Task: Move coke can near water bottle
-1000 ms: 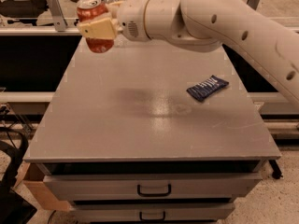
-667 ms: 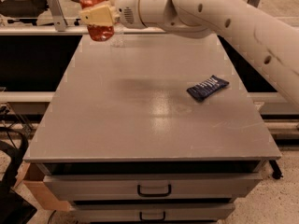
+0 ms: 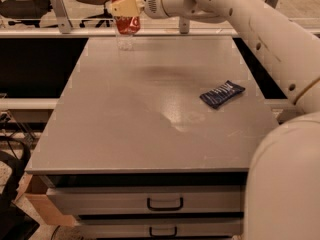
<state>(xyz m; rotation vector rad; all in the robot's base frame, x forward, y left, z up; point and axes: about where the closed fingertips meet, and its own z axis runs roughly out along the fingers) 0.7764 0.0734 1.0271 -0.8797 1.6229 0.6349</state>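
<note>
Gripper of the robot is clamped on the coke can, with one pale finger across the upper part of the red body. It holds the can upright and lifted, above the far edge of the table, at about 11 o'clock of the table top. Just under the can the clear lower part of the water bottle is visible, standing on the table. The rest of the bottle is hidden behind the can, so I cannot tell whether the two touch.

I judge the main danger to be this closeness. If the can goes straight down from here, it may land on the bottle or push it. The bottle is light and slim, so it could tip over or slide off the far edge. For a safe placing, the can probably needs a small shift toward 6 o'clock or to one side before it is lowered. A release from this height could also make the can bounce or fall over.

On the can there are white marks, but no word can be read from them. The dark blue packet, well apart at about 3 o'clock, has pale print that I cannot read either. Below the table top are two drawers with dark handles and no writing
</note>
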